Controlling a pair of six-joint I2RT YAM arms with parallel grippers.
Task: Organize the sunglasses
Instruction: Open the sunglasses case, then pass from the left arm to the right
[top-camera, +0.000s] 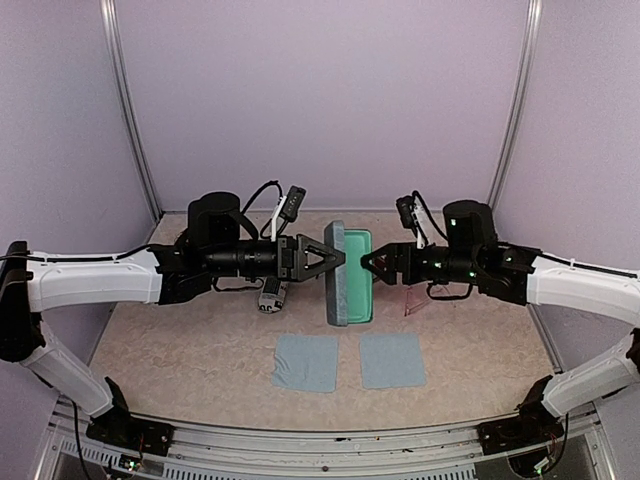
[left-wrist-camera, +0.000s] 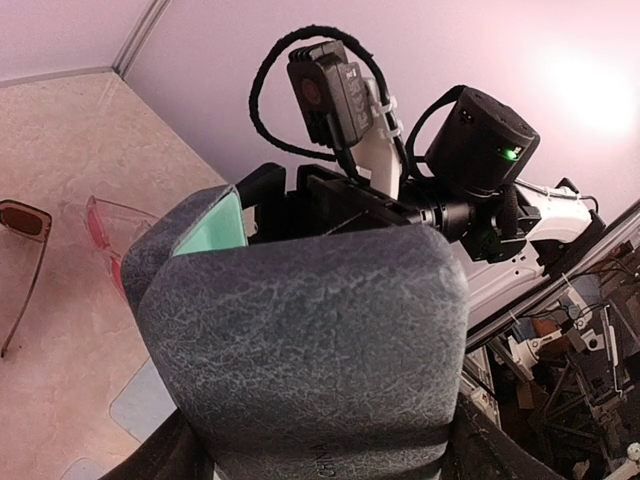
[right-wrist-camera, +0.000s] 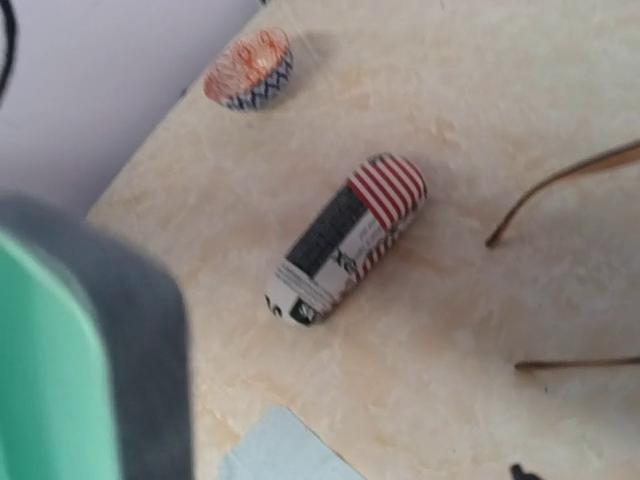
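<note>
A blue-grey case (top-camera: 335, 270) with a green lining (top-camera: 358, 272) hangs open above the table, and my left gripper (top-camera: 335, 258) is shut on it. In the left wrist view its grey shell (left-wrist-camera: 300, 340) fills the lower middle of the frame. My right gripper (top-camera: 370, 263) meets the case's green half from the right; its fingers do not show in its own view. The pale-pink sunglasses (left-wrist-camera: 108, 225) and the dark reddish-brown sunglasses (left-wrist-camera: 22, 222) lie on the table below the right arm. Two thin temple arms (right-wrist-camera: 565, 188) show at the right of the right wrist view.
A striped pouch (right-wrist-camera: 345, 240) (top-camera: 272, 295) lies on the table under the left arm. Two light-blue cloths (top-camera: 307, 362) (top-camera: 392, 360) lie side by side near the front. A small patterned bowl (right-wrist-camera: 250, 68) sits by the back wall.
</note>
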